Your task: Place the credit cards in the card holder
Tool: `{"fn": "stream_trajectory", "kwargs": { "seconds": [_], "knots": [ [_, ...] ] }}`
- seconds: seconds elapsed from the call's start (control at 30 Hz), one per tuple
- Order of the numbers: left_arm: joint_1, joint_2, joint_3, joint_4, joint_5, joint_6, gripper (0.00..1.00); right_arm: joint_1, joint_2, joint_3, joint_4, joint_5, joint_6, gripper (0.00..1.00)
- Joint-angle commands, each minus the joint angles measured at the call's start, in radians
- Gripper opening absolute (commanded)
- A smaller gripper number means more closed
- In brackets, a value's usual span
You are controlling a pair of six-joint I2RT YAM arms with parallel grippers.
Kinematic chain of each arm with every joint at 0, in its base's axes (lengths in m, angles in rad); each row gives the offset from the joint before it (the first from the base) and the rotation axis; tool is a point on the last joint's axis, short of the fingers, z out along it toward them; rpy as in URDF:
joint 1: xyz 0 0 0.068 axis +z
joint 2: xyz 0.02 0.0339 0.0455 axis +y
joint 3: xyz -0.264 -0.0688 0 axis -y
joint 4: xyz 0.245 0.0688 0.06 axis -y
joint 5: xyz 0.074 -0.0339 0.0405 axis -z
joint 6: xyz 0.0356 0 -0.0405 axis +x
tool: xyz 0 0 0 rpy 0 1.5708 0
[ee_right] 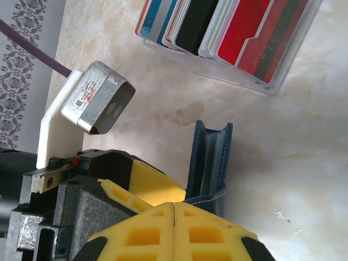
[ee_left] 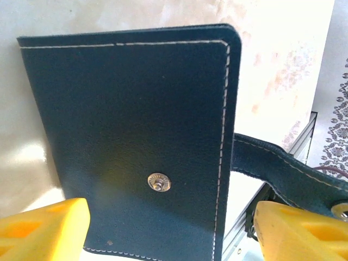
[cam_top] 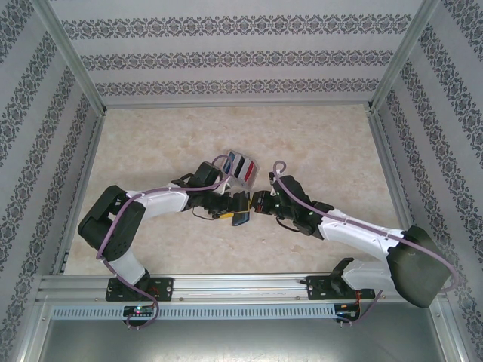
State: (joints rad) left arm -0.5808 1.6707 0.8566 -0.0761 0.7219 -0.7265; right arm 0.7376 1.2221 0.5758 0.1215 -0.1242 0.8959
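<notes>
The navy card holder (ee_left: 136, 109) stands on edge between the two grippers, its snap button facing the left wrist camera. My left gripper (ee_left: 171, 211) is open, one yellow finger on each side of the holder's lower part. The holder's strap (ee_left: 283, 163) runs off to the right. In the right wrist view the card holder (ee_right: 209, 157) is seen edge-on, and my right gripper (ee_right: 174, 205) is shut on its strap. The credit cards (ee_right: 217, 27), red, blue and whitish, stand in a clear slotted case just beyond. From above, the left gripper (cam_top: 230, 205) and right gripper (cam_top: 256, 204) meet at the card holder (cam_top: 241, 219).
The clear case with the credit cards (cam_top: 240, 164) sits on the beige table just behind the grippers. Patterned walls close in the left, right and back sides. A metal rail (cam_top: 241, 286) runs along the near edge by the arm bases.
</notes>
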Motion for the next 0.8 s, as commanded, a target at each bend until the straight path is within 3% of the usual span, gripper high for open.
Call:
{"fn": "stream_trajectory", "kwargs": {
  "seconds": [0.0,0.27,0.47,0.77],
  "knots": [
    [0.012,-0.007,-0.001,-0.011,0.005,0.012,0.74,0.008,-0.027,-0.015,0.032,0.004,0.015,0.00],
    [0.037,-0.025,0.004,-0.042,-0.028,0.052,0.34,-0.007,-0.045,-0.035,0.008,0.024,0.023,0.00],
    [0.042,-0.036,0.022,-0.116,-0.089,0.097,0.19,-0.025,-0.099,-0.035,-0.069,0.054,0.004,0.00],
    [0.056,-0.075,0.028,-0.173,-0.170,0.150,0.06,-0.075,-0.132,-0.042,-0.177,0.060,-0.050,0.00]
  ]
}}
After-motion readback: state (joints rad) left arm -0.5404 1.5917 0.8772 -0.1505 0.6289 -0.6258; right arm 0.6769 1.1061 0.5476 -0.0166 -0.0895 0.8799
